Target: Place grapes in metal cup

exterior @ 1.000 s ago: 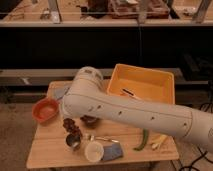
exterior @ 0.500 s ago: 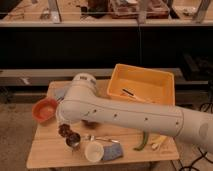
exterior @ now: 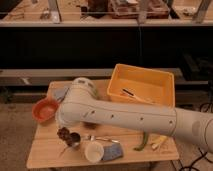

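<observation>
Near the front left of the wooden table (exterior: 44,151) we see the small bunch of dark purple-red grapes (exterior: 62,134) hanging in the air from our gripper, in our view beside the shiny steel cylindrical cup (exterior: 74,142). Our gripper (exterior: 65,128) hangs directly over them, mostly hidden. It is clamped shut. Just right sits a white round cup (exterior: 93,150).
</observation>
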Controlling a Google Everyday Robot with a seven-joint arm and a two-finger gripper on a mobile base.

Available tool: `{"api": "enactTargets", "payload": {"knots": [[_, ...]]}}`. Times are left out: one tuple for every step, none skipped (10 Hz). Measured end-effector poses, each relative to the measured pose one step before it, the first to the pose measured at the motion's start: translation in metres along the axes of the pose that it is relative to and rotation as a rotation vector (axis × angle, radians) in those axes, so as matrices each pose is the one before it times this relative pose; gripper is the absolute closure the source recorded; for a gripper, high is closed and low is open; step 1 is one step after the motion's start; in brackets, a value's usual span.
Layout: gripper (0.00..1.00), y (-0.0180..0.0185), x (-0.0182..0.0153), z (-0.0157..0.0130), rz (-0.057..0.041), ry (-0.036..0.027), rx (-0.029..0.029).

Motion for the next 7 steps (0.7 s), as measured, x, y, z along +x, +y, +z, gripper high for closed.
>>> {"api": "enactTargets", "payload": {"knots": [[1.00, 0.00247, -0.00066, 0.00523, 0.00438, -0.01013, -0.00236], [1.00, 0.00142, -0.00019, 0.00287, 0.00252, -0.00591, -0.00203], [1.00, 0.00158, 0.00006, 0.00352, 0.00050, -0.01027, -0.00457], [1.00, 0.00181, -0.00028, 0.00164, 0.00184, -0.00961, -0.00273], [1.00, 0.00146, 0.00061, 0.00060, 0.00086, -0.00345, -0.00223], [1.00, 0.00211, 0.00122, -0.00047, 0.00261, -0.00402, -0.00357], [1.00, 0.00195, 0.00199, -0.00069, 0.00019, -0.00293, -0.00573]]}}
